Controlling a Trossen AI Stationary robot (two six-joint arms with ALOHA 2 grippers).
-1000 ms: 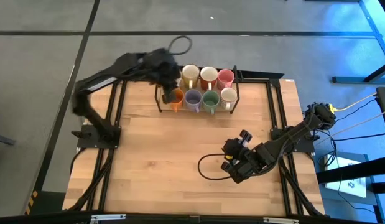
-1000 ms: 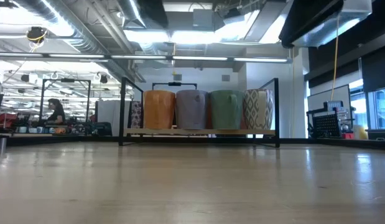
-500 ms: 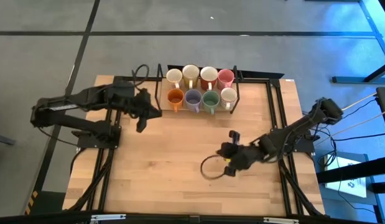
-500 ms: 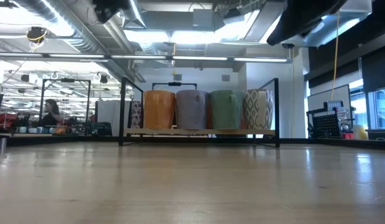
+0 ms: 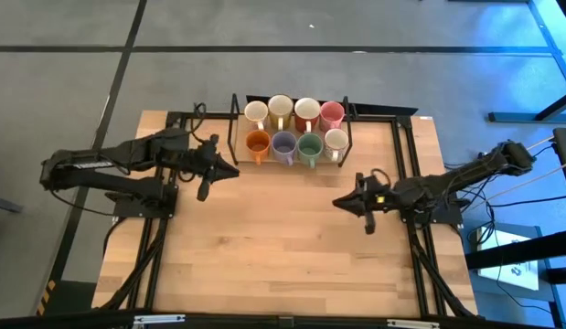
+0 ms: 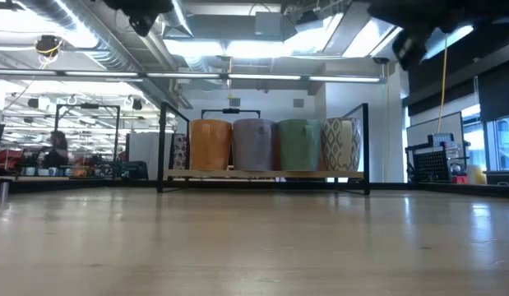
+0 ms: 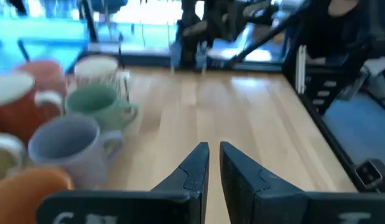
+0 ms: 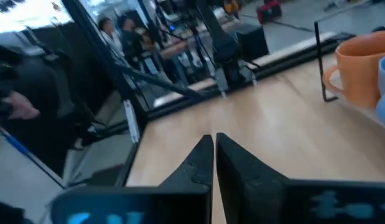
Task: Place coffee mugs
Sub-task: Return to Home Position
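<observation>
Eight coffee mugs stand upright in a black wire rack (image 5: 235,137) at the table's far middle. Its back row holds a white mug (image 5: 256,112), a cream mug (image 5: 281,108), a red mug (image 5: 307,111) and a pink mug (image 5: 331,114). In front stand the orange mug (image 5: 258,143), lavender mug (image 5: 283,144), green mug (image 5: 309,146) and a patterned white mug (image 5: 336,140). My left gripper (image 5: 231,171) hovers just left of the rack's near corner, pointing right, shut and empty (image 7: 214,151). My right gripper (image 5: 338,202) hovers near the table's right middle, pointing left, shut and empty (image 8: 213,142).
The bare wooden table top (image 5: 264,238) stretches from the rack to the near edge. Black frame rails (image 5: 406,155) run along both sides. The low view shows the front row of mugs (image 6: 253,145) from the side, with people and desks in the room beyond.
My left gripper has drawn back from above the orange mug in the rack, toward the table's left and near side, and now points right beside the rack. My right gripper has risen a little near the table's right middle and turned to point left. The mugs have not moved.
</observation>
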